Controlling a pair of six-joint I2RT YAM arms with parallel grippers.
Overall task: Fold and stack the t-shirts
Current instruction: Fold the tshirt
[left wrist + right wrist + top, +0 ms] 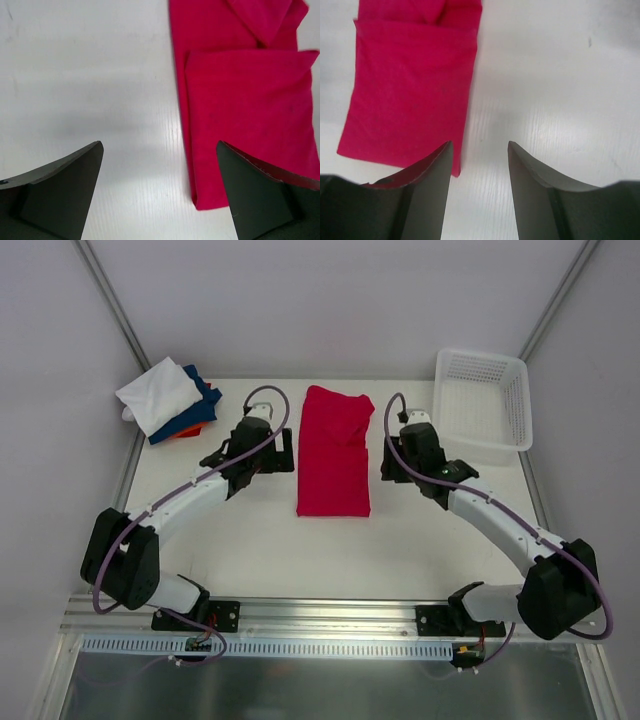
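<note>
You get bright, even, diffuse light from above — shadows on the counter [260, 540] are faint and soft-edged. Your wrist views look slightly soft, and the red t-shirt [240, 110] is heavily saturated.

White lattice basket [484, 405] far-right on table [260, 540]

No text, label, brand, number or sign is readable in any view

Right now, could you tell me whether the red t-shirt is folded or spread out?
Folded: the red t-shirt lies as a narrow strip with layers overlapping.
</note>
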